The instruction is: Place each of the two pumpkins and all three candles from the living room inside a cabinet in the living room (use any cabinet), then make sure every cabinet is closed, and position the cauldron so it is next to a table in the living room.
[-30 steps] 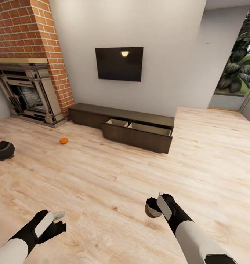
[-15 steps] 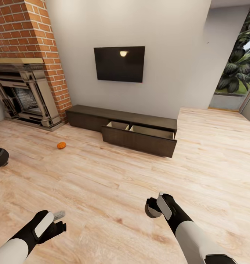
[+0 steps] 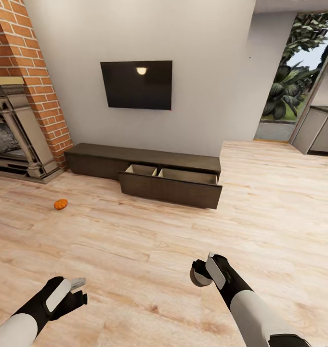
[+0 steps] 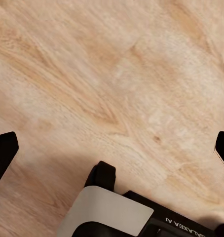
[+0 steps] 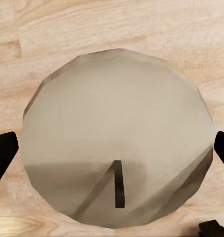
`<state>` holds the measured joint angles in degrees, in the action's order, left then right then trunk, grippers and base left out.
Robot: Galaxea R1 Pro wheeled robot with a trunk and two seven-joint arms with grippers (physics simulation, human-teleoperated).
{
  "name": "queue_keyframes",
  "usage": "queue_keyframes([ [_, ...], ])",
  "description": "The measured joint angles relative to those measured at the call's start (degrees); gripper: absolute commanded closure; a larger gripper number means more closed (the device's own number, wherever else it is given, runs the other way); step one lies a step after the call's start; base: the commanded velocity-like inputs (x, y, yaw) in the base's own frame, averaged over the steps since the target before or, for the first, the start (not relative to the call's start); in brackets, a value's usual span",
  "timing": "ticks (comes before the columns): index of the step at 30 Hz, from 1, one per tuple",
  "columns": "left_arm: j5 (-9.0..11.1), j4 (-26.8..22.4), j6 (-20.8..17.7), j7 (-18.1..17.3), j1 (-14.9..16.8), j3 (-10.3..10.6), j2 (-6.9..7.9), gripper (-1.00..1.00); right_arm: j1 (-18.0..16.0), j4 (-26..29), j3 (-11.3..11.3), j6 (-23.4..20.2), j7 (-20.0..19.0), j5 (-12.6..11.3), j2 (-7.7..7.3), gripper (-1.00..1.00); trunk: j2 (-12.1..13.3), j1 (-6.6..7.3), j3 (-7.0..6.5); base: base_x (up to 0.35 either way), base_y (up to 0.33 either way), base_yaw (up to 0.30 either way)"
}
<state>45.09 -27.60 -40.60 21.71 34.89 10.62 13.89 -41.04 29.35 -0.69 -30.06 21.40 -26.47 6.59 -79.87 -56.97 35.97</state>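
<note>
Candle (image 5: 117,153) sits clamped in the right gripper (image 3: 202,273), arm stretched forward low over the floor (image 3: 149,241). Left gripper (image 3: 70,294) reaches forward too, fingers apart, nothing between them. Ahead, the cabinet (image 3: 149,173) has a drawer pulled out; a pumpkin (image 3: 60,204) lies on the floor to its left.

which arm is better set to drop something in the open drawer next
Right. The right claw is shut on a candle, and the cabinet's open drawer lies ahead on that side. The left claw looks empty over bare floor.
</note>
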Motion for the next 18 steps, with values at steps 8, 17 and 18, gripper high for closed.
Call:
queue_keyframes([
  [8,0.0,0.0,0.0,0.0,0.0,0.0,0.00,-1.00,0.0,0.0,0.0,0.0,0.0,-0.3,0.00,1.00,0.0,0.00,-0.20,0.294,0.174,-0.275],
  [17,0.0,0.0,0.0,0.0,0.0,0.0,0.00,-1.00,0.0,0.0,0.0,0.1,-0.1,-0.3,0.08,1.00,0.0,0.00,-0.41,0.294,0.178,-0.151],
  [18,0.0,0.0,0.0,0.0,0.0,0.0,0.00,-1.00,0.0,0.0,0.0,0.1,-0.1,-0.3,0.08,1.00,0.0,0.00,-0.42,0.294,0.171,-0.009],
])
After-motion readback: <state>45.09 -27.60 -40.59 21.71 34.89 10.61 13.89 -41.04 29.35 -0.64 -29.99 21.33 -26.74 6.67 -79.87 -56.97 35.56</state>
